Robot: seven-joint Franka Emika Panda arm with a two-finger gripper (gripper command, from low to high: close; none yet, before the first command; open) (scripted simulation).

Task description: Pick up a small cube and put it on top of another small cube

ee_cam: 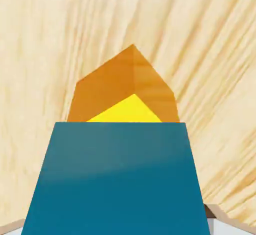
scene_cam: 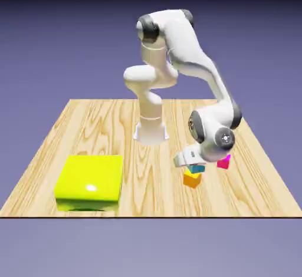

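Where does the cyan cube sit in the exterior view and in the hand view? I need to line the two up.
Exterior view: right of centre, the cyan cube shows just under the gripper, above the orange cube in the picture.
Hand view: it fills the bottom middle, large, between the finger tips and hiding part of the orange cube.
Shared landmark: the orange cube, directly below it in the exterior view, directly above it in the hand view.

In the exterior view, the arm (scene_cam: pixel 187 40) arches up from its base (scene_cam: pixel 151 133) and bends down to a low wrist (scene_cam: pixel 213 134) at four o'clock, gripper (ee_cam: pixel 117 226) closed in a grip.
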